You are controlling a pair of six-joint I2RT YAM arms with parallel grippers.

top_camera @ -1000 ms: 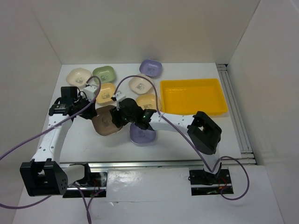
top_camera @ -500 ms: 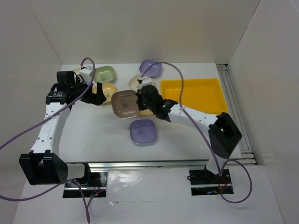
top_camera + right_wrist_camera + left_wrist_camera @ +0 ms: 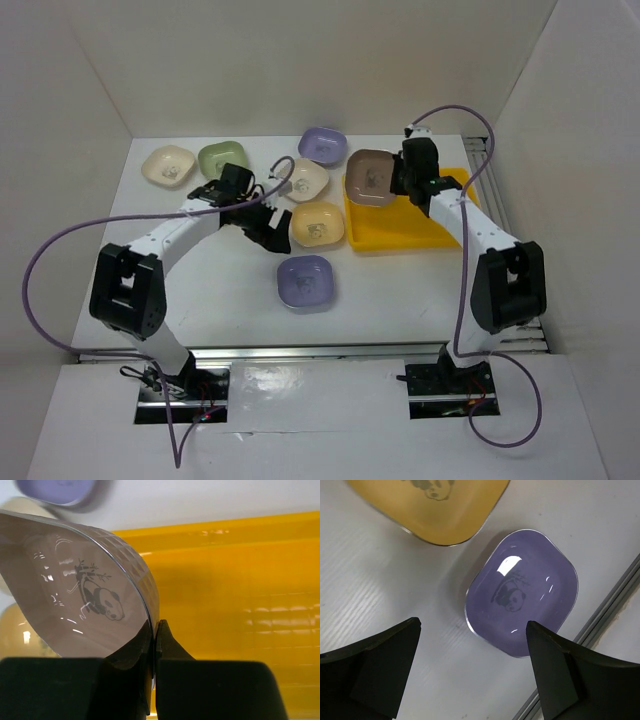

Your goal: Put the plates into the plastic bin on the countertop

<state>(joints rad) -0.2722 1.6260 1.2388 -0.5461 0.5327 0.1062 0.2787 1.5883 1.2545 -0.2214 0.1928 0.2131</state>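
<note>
My right gripper (image 3: 397, 180) is shut on the rim of a brown plate (image 3: 371, 178), held tilted above the left end of the yellow plastic bin (image 3: 432, 222). In the right wrist view the jaws (image 3: 155, 629) pinch the edge of the brown plate (image 3: 75, 600) with the plastic bin (image 3: 240, 610) just behind it. My left gripper (image 3: 272, 232) hangs open over the countertop (image 3: 200, 290), above and left of a lavender plate (image 3: 305, 282). In the left wrist view that lavender plate (image 3: 522, 605) lies flat ahead of the open gripper (image 3: 470, 672), whose fingers hold nothing.
More plates lie on the countertop: cream (image 3: 168, 165), green (image 3: 222, 157), lavender (image 3: 323, 145), cream (image 3: 305, 180) and yellow (image 3: 318, 223). The yellow plate (image 3: 435, 505) sits at the top of the left wrist view. White walls enclose the table; a rail (image 3: 500, 220) runs along its right side.
My right gripper carried the brown plate from the table's middle to above the bin's left end. My left arm swung from the far left plates toward the centre, and its gripper opened.
</note>
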